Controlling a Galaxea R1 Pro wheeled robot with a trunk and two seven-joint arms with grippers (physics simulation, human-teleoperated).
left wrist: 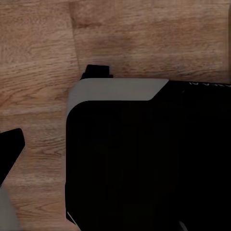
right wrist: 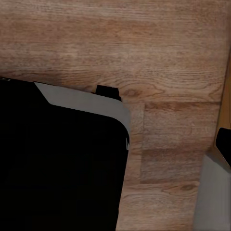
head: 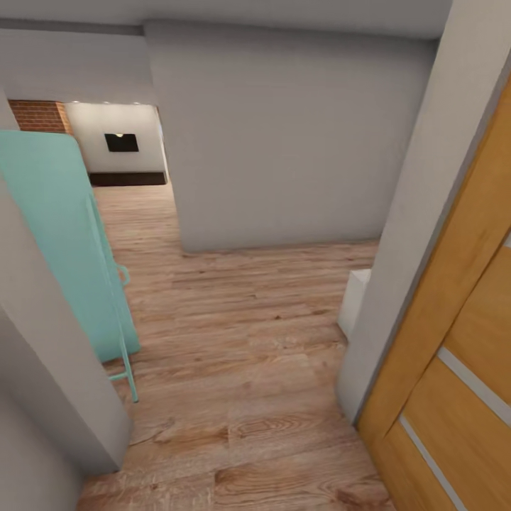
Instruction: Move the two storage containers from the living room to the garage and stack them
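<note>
The two storage containers are out of view. I stand in a hallway on light wood planks (head: 241,333). Far ahead, through an opening, lies the living room with its brick column (head: 39,116), black TV (head: 121,143) and long dark cabinet (head: 128,178). A honey-wood door (head: 461,369) with frosted strips stands close on my right. The garage and its floor are out of view. Both wrist views look down on planks and my black base (left wrist: 144,159) (right wrist: 57,168). One dark finger (left wrist: 9,147) of the left gripper and one finger (right wrist: 224,142) of the right gripper show at the edge.
A teal panel with a thin frame (head: 57,234) leans against the left wall. A grey wall block (head: 284,142) fills the middle, with the passage to its left. A small white box (head: 353,301) sits by the right wall corner (head: 397,284).
</note>
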